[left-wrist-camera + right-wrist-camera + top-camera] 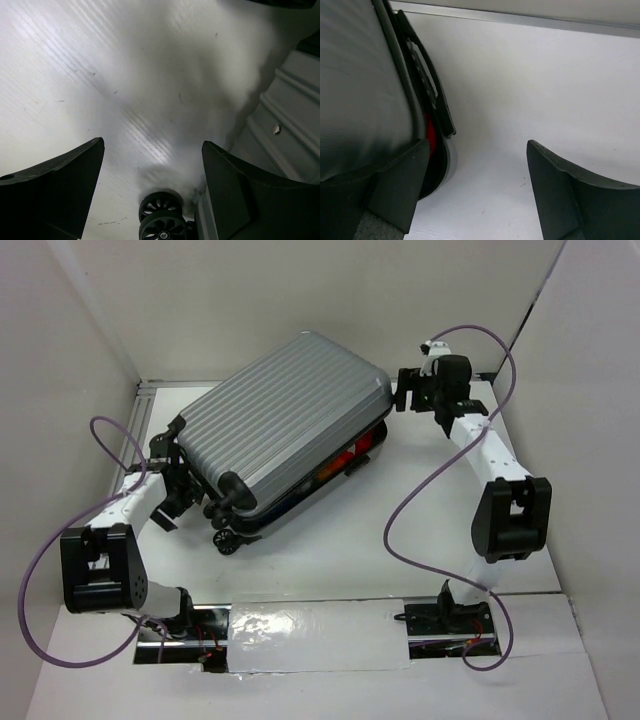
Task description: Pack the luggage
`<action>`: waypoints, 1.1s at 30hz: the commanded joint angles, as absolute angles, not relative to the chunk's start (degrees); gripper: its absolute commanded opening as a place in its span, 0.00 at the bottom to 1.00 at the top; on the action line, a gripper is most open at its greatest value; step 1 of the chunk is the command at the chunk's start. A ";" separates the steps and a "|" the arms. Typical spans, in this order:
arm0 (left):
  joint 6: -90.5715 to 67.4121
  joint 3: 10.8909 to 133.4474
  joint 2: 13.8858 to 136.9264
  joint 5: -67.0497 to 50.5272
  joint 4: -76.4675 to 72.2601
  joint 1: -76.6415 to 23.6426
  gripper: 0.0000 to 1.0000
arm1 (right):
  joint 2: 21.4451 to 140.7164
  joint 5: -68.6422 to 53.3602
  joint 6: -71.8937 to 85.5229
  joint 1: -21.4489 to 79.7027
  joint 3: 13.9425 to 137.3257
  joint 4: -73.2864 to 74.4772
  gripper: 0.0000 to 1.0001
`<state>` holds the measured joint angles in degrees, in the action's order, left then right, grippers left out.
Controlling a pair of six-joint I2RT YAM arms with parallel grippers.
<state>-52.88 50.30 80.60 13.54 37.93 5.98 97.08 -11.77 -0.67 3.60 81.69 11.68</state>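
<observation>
Luggage (285, 415) ajar, red contents (345, 460) mostly hidden inside.

Your left arm (125, 503) and right arm (485, 448): white tubular links, a boxy black elbow housing (97, 568) on each. Purple cable (388, 530) hangs in loose loops off both. Left fingers (55, 185) and right fingers (570, 200): matte black, broad wedges, plain faces. Black base mount (450, 612).

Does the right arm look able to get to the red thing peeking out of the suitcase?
Probably yes. The right claw hangs open beside the suitcase, and the red thing shows in the gap next to one finger. The lid sits low over it, so it may be tight.
</observation>
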 commanded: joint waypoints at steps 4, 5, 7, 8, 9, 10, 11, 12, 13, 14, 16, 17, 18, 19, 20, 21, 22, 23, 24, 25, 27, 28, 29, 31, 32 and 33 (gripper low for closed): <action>-54.67 49.49 74.81 12.21 40.07 6.14 0.95 | 105.55 -3.27 0.44 8.34 90.26 23.27 0.81; -54.67 49.48 74.01 12.22 40.69 6.76 0.95 | 105.56 1.19 2.88 8.35 89.74 23.29 0.81; -54.67 48.96 71.47 12.22 41.31 7.90 0.95 | 103.81 4.29 6.13 8.35 85.27 20.93 0.81; -54.67 48.35 70.67 12.22 41.83 7.91 0.97 | 101.01 5.61 8.07 7.65 83.95 17.79 0.83; -54.67 48.34 69.88 11.52 41.84 8.52 0.97 | 99.77 6.15 10.44 7.12 81.76 16.01 0.87; -55.45 47.47 69.09 11.51 41.84 8.53 1.00 | 98.19 6.15 11.33 6.51 81.13 14.26 0.88; -55.46 47.46 67.78 11.51 42.45 9.13 1.00 | 98.17 6.15 12.12 5.55 81.12 12.32 0.88; -56.24 46.68 67.24 11.51 42.45 9.66 1.00 | 98.17 6.67 12.65 5.54 82.43 12.30 0.90; -56.25 46.67 67.24 12.21 42.97 10.63 1.00 | 100.09 7.64 13.18 4.93 83.57 12.83 0.90; -56.86 46.67 66.63 12.83 42.98 11.16 1.00 | 101.24 8.43 13.18 4.31 84.80 13.53 0.90; -57.48 46.67 66.62 13.70 43.50 12.30 1.00 | 104.05 9.22 13.71 3.78 89.00 14.14 0.90; -58.18 46.67 67.14 13.71 43.51 13.44 1.00 | 107.02 9.23 13.71 3.78 90.43 14.15 0.90; -58.18 46.67 67.76 13.71 42.98 14.06 1.00 | 108.53 9.23 13.71 3.17 92.44 16.33 0.89; -58.18 46.67 69.50 11.97 42.28 14.06 1.00 | 109.76 8.71 14.23 2.47 95.51 16.35 0.89; -57.66 47.19 70.39 11.26 41.23 14.06 1.00 | 110.73 7.57 13.72 2.46 96.06 16.35 0.89; -57.13 47.20 71.10 10.73 38.35 14.06 1.00 | 112.48 3.64 12.67 1.94 96.06 13.65 0.89; -57.13 47.20 71.80 10.72 37.45 14.06 1.00 | 113.54 1.60 11.53 1.93 97.20 13.62 0.89; -57.13 47.89 73.37 10.72 36.75 14.06 1.00 | 114.95 -1.20 10.56 1.93 100.69 13.62 0.89; -57.65 48.68 74.17 10.72 36.04 14.06 1.00 | 117.83 -6.54 9.15 1.93 102.55 15.45 0.89; -58.18 49.21 75.14 11.33 34.82 14.06 0.98 | 118.99 -8.94 9.14 1.93 103.87 15.47 0.89; -58.18 50.18 78.46 11.86 33.67 12.93 0.98 | 121.36 -13.08 7.91 1.93 105.29 15.47 0.87; -58.18 51.40 79.79 11.87 33.66 12.92 0.98 | 121.38 -15.01 7.13 2.63 105.29 13.90 0.87; -58.71 52.11 81.20 12.82 33.66 12.14 0.98 | 122.07 -16.16 6.34 3.42 104.60 13.19 0.87; -58.71 54.21 85.68 13.62 33.66 10.91 0.98 | 122.78 -16.17 6.33 5.00 103.80 12.13 0.87; -58.71 54.75 87.09 13.62 33.66 10.29 0.98 | 122.78 -16.78 5.46 5.53 103.10 12.13 0.86; -58.71 55.28 88.40 12.93 33.66 10.28 0.98 | 122.78 -16.79 5.45 6.06 101.79 12.13 0.86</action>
